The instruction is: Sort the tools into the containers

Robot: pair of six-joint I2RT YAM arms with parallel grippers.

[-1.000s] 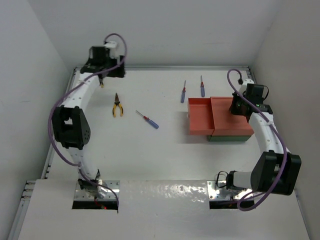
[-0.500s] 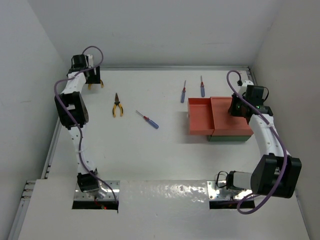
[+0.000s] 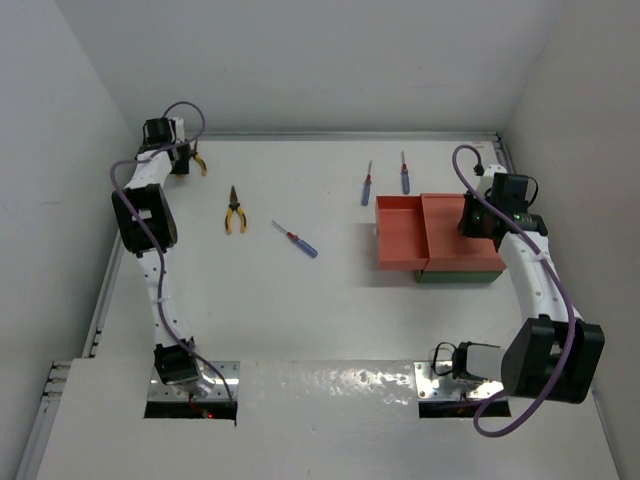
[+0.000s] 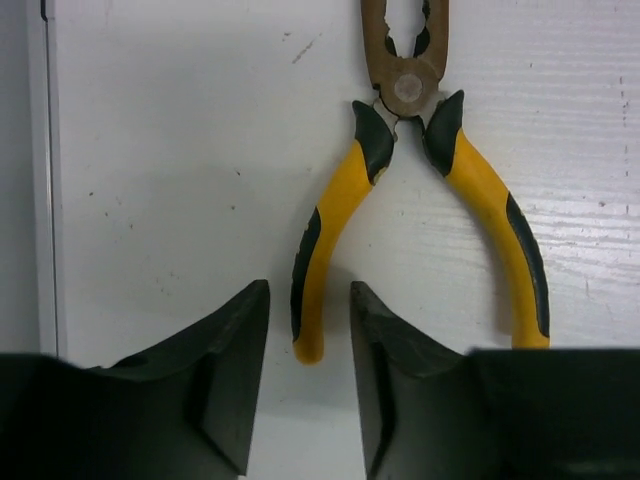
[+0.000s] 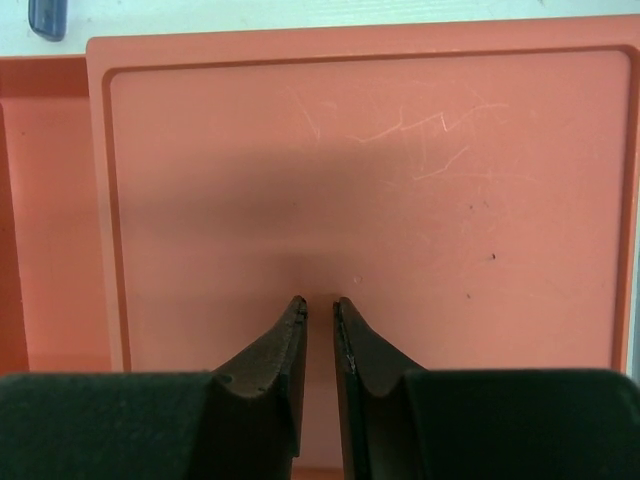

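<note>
My left gripper (image 3: 184, 160) is at the far left corner of the table. In the left wrist view it (image 4: 309, 290) is open, its jaws on either side of the tip of one yellow handle of the pliers (image 4: 405, 88), not touching it. These pliers show in the top view (image 3: 198, 161). A second pliers (image 3: 235, 211) lies nearer the middle. Three screwdrivers lie on the table (image 3: 297, 240), (image 3: 367, 184), (image 3: 404, 172). My right gripper (image 3: 478, 216) hovers over the orange-red tray (image 3: 400, 262), jaws (image 5: 320, 302) nearly together and empty. The dark green tray (image 3: 455, 277) shows only as a strip underneath.
A flat orange-red panel with a raised rim (image 5: 360, 70) fills the right wrist view, with a deeper orange-red compartment (image 5: 50, 200) to its left. A blue screwdriver handle end (image 5: 48, 18) peeks in at top left. White walls enclose the table; a metal rail (image 4: 38, 170) runs beside the pliers.
My left arm swung from the back of the table out to the far left corner, down over the pliers there. The right arm and the other tools have stayed put.
</note>
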